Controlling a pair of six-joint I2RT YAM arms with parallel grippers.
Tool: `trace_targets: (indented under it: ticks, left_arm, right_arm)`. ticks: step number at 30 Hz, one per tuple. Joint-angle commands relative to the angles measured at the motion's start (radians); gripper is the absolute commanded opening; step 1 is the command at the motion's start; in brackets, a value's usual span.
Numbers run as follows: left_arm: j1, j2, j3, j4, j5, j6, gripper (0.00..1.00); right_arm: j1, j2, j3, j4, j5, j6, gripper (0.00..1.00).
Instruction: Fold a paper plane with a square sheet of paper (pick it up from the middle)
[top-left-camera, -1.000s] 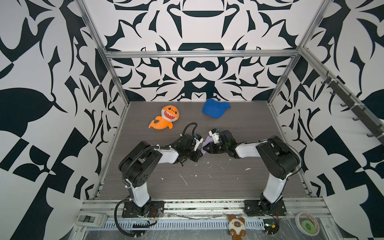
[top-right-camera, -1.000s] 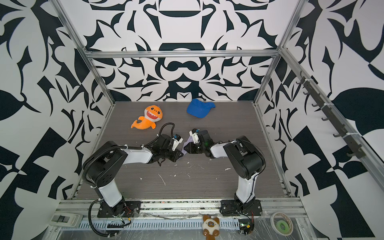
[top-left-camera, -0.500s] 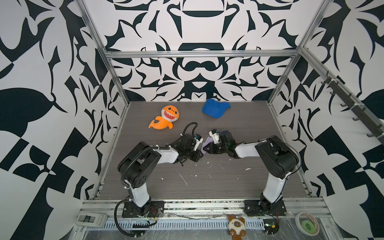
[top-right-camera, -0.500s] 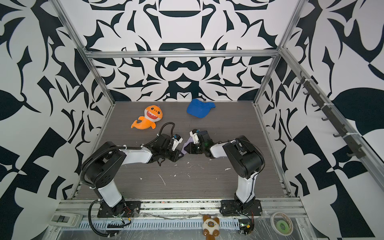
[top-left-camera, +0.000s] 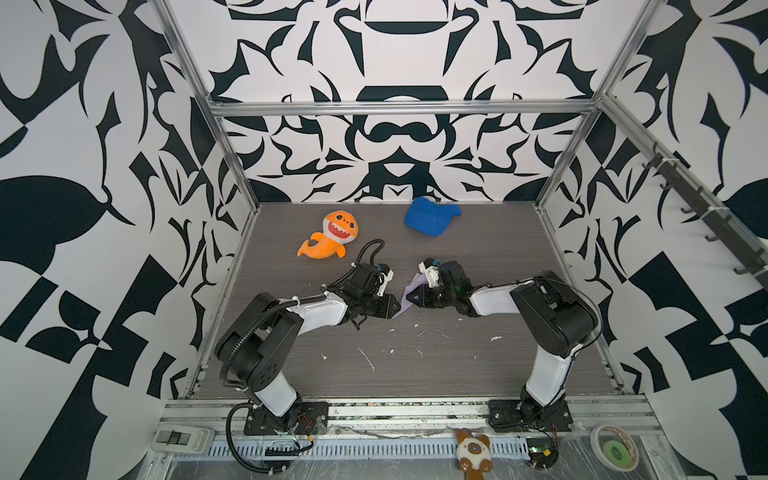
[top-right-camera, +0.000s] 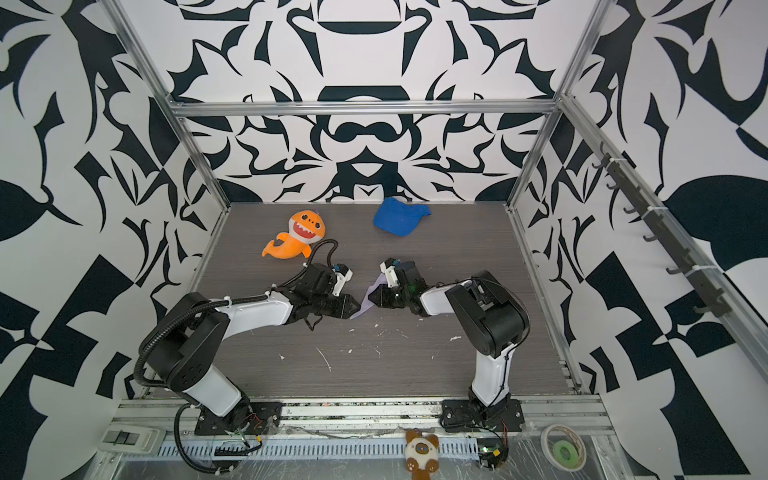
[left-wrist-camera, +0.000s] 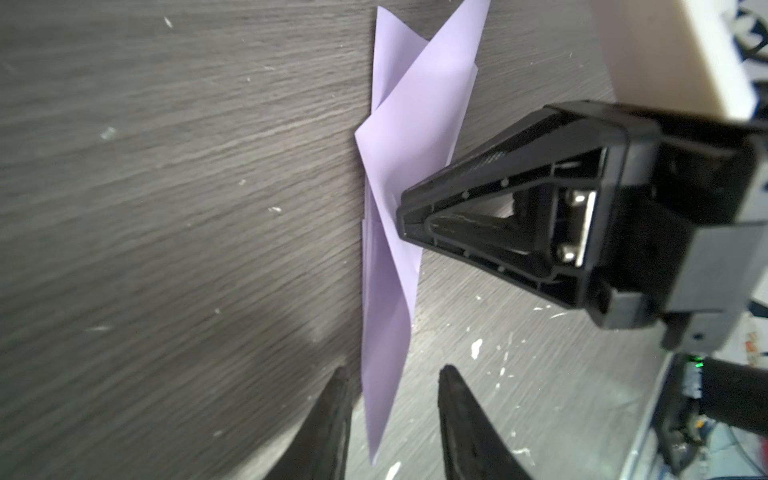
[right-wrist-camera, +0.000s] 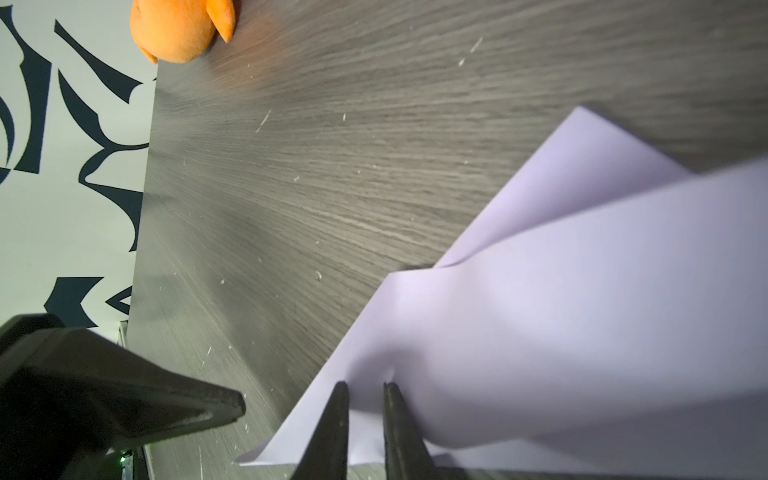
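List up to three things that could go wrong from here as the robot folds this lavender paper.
1. Only the right end effector pinches the folded pale-lavender paper, about mid-length, so the paper could pivot or slip.
2. The left end effector stands open astride the paper's narrow tip. Closing there might crumple it.
3. The layers splay apart at the wider end, so the next crease may land skewed.
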Motion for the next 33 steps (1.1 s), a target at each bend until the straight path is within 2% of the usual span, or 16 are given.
trace_targets:
  ticks: [1, 7, 13, 29, 33]
  left_arm:
    - [-0.001, 0.050, 0.037, 0.030, 0.045, -0.050, 0.32]
    - [0.000, 0.083, 0.053, 0.009, 0.006, -0.053, 0.20]
    - [0.000, 0.090, 0.034, 0.000, 0.029, -0.052, 0.10]
    - [-0.001, 0.121, 0.031, -0.057, -0.018, -0.030, 0.09]
    - [-0.001, 0.097, 0.037, -0.075, -0.014, -0.021, 0.14]
  right_arm:
    - [-0.003, 0.014, 0.001, -0.041, 0.027, 0.011, 0.21]
    - [-0.003, 0.022, 0.000, -0.043, 0.026, 0.013, 0.20]
    - [-0.003, 0.024, 0.005, -0.049, 0.027, 0.012, 0.20]
    - [-0.003, 0.039, 0.010, -0.055, 0.025, 0.014, 0.19]
    - [-0.003, 0.039, 0.012, -0.058, 0.023, 0.013, 0.19]
